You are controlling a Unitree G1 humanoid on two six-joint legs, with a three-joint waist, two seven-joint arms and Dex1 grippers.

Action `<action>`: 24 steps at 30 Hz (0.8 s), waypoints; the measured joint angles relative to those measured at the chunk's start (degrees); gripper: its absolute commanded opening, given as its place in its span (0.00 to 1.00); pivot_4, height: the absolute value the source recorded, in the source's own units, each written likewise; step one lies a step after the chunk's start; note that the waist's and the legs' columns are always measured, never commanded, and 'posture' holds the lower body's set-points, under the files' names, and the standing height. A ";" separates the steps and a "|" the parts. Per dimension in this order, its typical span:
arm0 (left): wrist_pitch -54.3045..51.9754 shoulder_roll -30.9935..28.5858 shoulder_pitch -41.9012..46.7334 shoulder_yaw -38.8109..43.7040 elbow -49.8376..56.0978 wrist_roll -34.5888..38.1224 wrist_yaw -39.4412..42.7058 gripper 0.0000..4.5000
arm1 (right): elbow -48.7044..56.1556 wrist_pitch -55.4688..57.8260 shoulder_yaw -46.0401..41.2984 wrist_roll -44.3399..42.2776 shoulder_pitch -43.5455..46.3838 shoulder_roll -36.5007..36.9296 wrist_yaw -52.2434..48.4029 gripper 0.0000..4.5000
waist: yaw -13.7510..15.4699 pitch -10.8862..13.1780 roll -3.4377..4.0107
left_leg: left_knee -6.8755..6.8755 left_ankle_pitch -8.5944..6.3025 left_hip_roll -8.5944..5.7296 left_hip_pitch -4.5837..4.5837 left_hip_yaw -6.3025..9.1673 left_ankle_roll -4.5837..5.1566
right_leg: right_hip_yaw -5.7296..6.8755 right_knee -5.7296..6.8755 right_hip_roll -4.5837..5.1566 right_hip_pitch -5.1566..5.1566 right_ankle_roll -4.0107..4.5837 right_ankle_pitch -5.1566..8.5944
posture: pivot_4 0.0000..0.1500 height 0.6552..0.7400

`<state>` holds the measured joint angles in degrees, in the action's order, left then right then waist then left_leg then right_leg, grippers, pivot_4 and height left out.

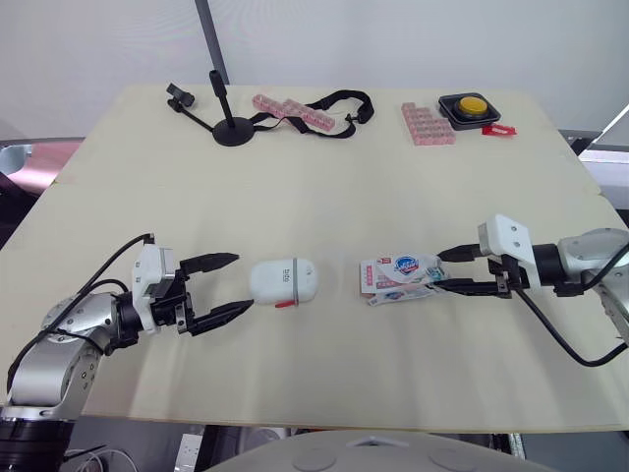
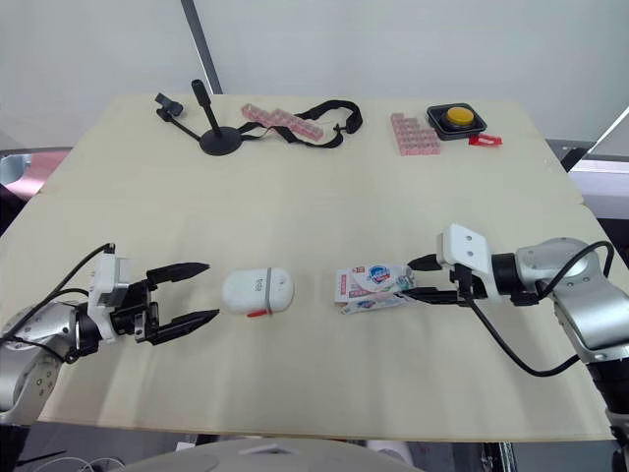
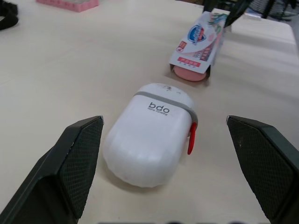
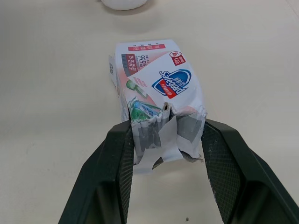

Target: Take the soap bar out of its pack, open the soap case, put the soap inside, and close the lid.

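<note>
White oval plastic soap case (image 1: 283, 280): grey band, red latch, lid shut, laid flat on the pale beige counter (image 1: 314, 177). White-and-pink printed soap pack (image 1: 398, 278): laid just right of the case, apart from it. Pink soap bar (image 3: 189, 74): seen inside the pack's open end, which is turned toward the case. The left hand (image 1: 243, 282) is held released, fingers spread, just left of the case, not touching. The right hand (image 1: 437, 272) is clamped on the pack's torn end, farthest from the case.

Along the far edge of the pale beige wooden tabletop (image 1: 314, 206) stand a black round-based clip stand (image 1: 234, 133), a pink segmented plastic strip (image 1: 293, 111) lying against a black looped strap (image 1: 346, 101), a pink gridded plastic block (image 1: 428, 125), a black square box with a yellow dome button (image 1: 469, 107) and, just beside it, a small red tag (image 1: 498, 130).
</note>
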<state>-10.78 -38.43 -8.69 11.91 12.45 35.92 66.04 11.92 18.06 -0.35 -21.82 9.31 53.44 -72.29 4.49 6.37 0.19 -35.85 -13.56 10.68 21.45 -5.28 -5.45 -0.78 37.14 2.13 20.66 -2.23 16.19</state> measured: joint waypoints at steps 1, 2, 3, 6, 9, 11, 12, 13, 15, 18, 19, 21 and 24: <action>-1.38 0.00 0.01 0.33 0.30 0.91 -0.61 1.00 | -0.49 -0.38 0.00 0.10 0.00 0.00 -0.10 0.50 | -0.03 0.00 0.00 | 0.00 0.00 0.00 0.00 0.00 0.00 | -0.01 0.00 0.00 0.00 0.00 0.00 | 1.00 1.00; -2.25 0.00 0.01 0.52 0.60 1.67 -0.88 1.00 | -0.83 -0.58 0.01 0.13 0.01 0.00 -0.16 0.50 | -0.06 0.00 0.00 | 0.00 0.00 0.00 0.00 0.00 0.00 | -0.01 0.00 0.00 0.00 0.00 0.00 | 1.00 1.00; -3.17 0.02 0.04 0.64 1.05 2.80 -0.95 1.00 | -1.44 -0.90 0.01 0.16 0.05 0.00 -0.30 0.50 | -0.08 0.00 0.00 | 0.00 0.00 0.00 0.00 0.00 0.00 | -0.01 0.00 0.00 0.00 0.00 0.00 | 1.00 1.00; -1.79 2.10 0.23 1.76 1.94 4.58 0.04 1.00 | -2.39 -1.42 0.06 0.17 0.34 -0.05 -0.61 0.50 | -0.11 0.00 0.00 | 0.00 0.00 0.00 0.01 0.00 0.00 | -0.02 -0.02 -0.02 0.00 0.00 0.00 | 1.00 1.00; 1.05 3.39 -0.36 2.26 2.19 5.20 3.09 1.00 | -2.55 -1.82 0.05 0.10 0.60 -0.05 -1.27 0.50 | -0.09 0.00 0.00 | 0.00 0.00 0.00 0.00 -0.01 0.00 | -0.02 -0.02 -0.03 0.00 0.00 0.00 | 1.00 1.00; 1.88 3.57 -1.11 2.43 2.22 5.29 4.41 1.00 | -2.51 -2.13 0.01 -0.07 0.73 -0.04 -2.07 0.50 | -0.07 0.00 0.00 | 0.00 0.00 0.02 0.00 -0.01 0.00 | -0.02 -0.02 -0.04 0.00 0.00 0.00 | 1.00 1.00; 2.27 3.57 -1.52 2.43 2.22 5.25 5.04 1.00 | -2.47 -2.37 -0.02 -0.19 0.73 -0.03 -2.50 0.50 | -0.05 0.00 0.00 | 0.00 0.00 0.02 0.00 -0.01 0.00 | -0.02 -0.02 -0.04 0.00 0.00 0.00 | 1.00 1.00; 2.68 3.57 -2.00 2.43 2.22 5.06 5.66 1.00 | -2.43 -2.90 -0.03 -0.34 0.73 -0.03 -3.06 0.50 | -0.04 0.00 0.00 | 0.00 0.00 0.03 0.01 0.00 0.00 | -0.02 -0.02 -0.04 0.00 0.00 0.00 | 1.00 1.00; 2.96 3.57 -2.60 2.42 2.20 4.96 6.56 1.00 | -2.27 -4.04 -0.07 -0.49 0.84 0.03 -4.06 0.50 | 0.01 0.00 0.00 | 0.00 0.00 0.03 0.00 0.00 0.01 | -0.01 -0.02 -0.03 0.00 0.00 0.00 | 1.00 1.00; 2.98 3.56 -2.59 2.40 2.16 4.68 6.87 1.00 | -1.76 -4.95 -0.12 -0.57 1.88 0.18 -4.73 0.50 | -0.05 0.00 0.00 | -0.01 0.00 0.03 -0.01 0.00 0.01 | -0.01 0.01 -0.03 0.00 0.00 0.00 | 1.00 1.00; 2.91 3.56 -2.58 2.36 2.14 4.55 6.94 1.00 | -1.61 -4.90 -0.23 -0.72 2.40 0.49 -4.86 0.50 | -0.07 0.00 0.00 | -0.01 0.00 0.04 0.00 0.00 0.01 | -0.01 0.01 -0.03 0.00 0.00 0.00 | 1.00 1.00; 2.74 3.56 -2.51 2.04 2.14 4.51 7.04 1.00 | -1.59 -4.68 -0.61 -1.05 3.22 1.16 -5.13 0.50 | -0.04 0.00 0.00 | -0.01 0.00 0.04 0.00 0.00 0.01 | -0.01 0.01 -0.04 0.00 0.01 0.00 | 1.00 1.00; 2.66 3.52 -2.54 1.40 2.08 4.37 7.86 1.00 | -1.94 -4.82 -1.65 -1.19 3.26 2.50 -5.86 0.50 | 0.04 0.00 0.00 | -0.01 0.00 0.04 0.00 0.00 0.01 | -0.01 -0.02 -0.03 0.00 0.01 0.00 | 1.00 1.00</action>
<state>-8.12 -34.91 -11.23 13.31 14.53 40.29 73.90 9.98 13.24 -2.00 -23.01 12.57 55.94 -78.15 4.53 6.37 0.19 -35.86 -13.57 10.72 21.44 -5.28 -5.44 -0.79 37.13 2.10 20.66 -2.22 16.19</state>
